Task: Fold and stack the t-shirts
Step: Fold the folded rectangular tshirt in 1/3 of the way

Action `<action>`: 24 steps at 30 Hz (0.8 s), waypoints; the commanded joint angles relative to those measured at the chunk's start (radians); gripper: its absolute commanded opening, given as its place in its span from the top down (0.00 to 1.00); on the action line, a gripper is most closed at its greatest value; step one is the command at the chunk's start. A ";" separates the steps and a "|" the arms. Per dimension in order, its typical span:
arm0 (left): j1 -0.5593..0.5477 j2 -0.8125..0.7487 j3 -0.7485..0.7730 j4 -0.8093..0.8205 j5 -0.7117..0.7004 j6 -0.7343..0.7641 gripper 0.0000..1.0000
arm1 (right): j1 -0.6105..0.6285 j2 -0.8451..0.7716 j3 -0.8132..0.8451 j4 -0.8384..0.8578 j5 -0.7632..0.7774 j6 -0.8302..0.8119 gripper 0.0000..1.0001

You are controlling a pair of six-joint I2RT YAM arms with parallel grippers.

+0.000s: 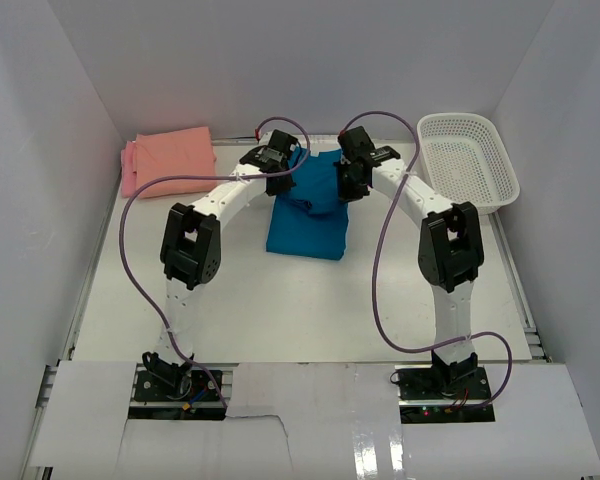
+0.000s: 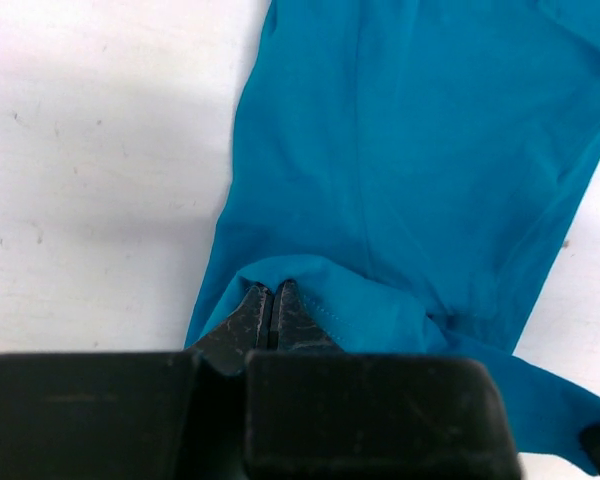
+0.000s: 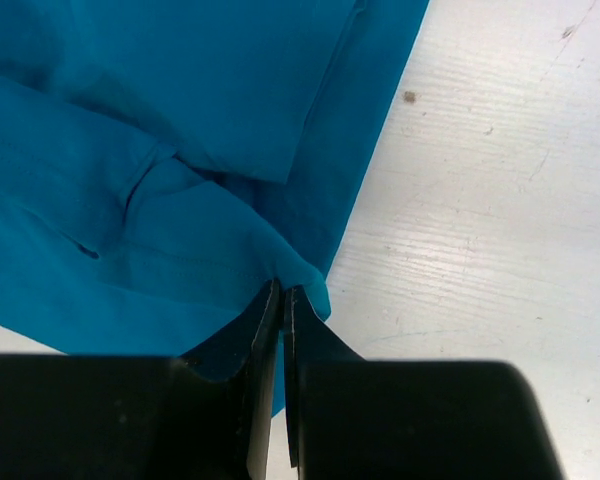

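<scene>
While the left end effector (image 2: 271, 306) and right end effector (image 3: 283, 300) each pinch an edge of the teal t-shirt (image 1: 308, 228), bare surface (image 1: 310, 310) lies on its near side.

Table (image 1: 280, 310): white, faintly scuffed.
Middle, far half: teal t-shirt (image 1: 310, 225), partly folded.
Far-left corner: folded salmon t-shirt (image 1: 177, 150) over pink t-shirt (image 1: 128, 172).
Far-right: white mesh basket (image 1: 458, 119).

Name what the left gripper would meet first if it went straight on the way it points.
The teal t-shirt, likely: the left gripper is shut on its fold, more cloth ahead.
</scene>
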State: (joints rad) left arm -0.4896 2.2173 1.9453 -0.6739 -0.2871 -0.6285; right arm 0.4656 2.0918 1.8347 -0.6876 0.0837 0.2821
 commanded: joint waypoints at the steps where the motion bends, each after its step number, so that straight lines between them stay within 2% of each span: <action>1: 0.014 0.004 0.064 0.002 0.017 0.013 1.00 | -0.013 0.016 0.070 -0.001 -0.006 -0.006 0.92; 6: 0.026 0.019 0.081 0.000 0.031 0.015 1.00 | -0.024 0.039 0.084 0.005 -0.002 -0.001 0.91; 7: 0.026 0.021 0.083 0.002 0.032 0.016 0.88 | -0.027 0.053 0.096 0.005 0.001 -0.001 0.89; 8: 0.029 0.024 0.083 0.002 0.037 0.016 0.82 | -0.027 0.060 0.106 0.005 0.002 -0.001 0.80; 13: 0.042 0.036 0.087 0.007 0.026 0.015 0.42 | -0.035 0.096 0.123 0.045 0.053 0.009 0.62; 14: 0.045 0.036 0.087 0.008 0.013 0.010 0.26 | -0.036 0.094 0.118 0.060 0.069 0.014 0.59; 17: 0.057 0.021 0.090 0.017 0.005 0.001 0.10 | -0.042 0.053 0.060 0.137 0.114 0.015 0.57; 19: 0.065 0.007 0.093 0.017 -0.006 0.004 0.06 | -0.042 -0.016 -0.004 0.184 0.140 0.019 0.57; 21: 0.065 -0.037 0.073 0.019 -0.021 0.007 0.05 | -0.042 -0.103 -0.144 0.285 0.149 0.017 0.57; 24: 0.065 -0.119 -0.006 0.028 -0.043 0.010 0.05 | -0.042 -0.205 -0.297 0.373 0.146 0.012 0.57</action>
State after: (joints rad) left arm -0.4305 2.2517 1.9854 -0.6651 -0.2844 -0.6209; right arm 0.4271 2.0289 1.6382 -0.4831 0.1970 0.2905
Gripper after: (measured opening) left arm 0.950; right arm 0.433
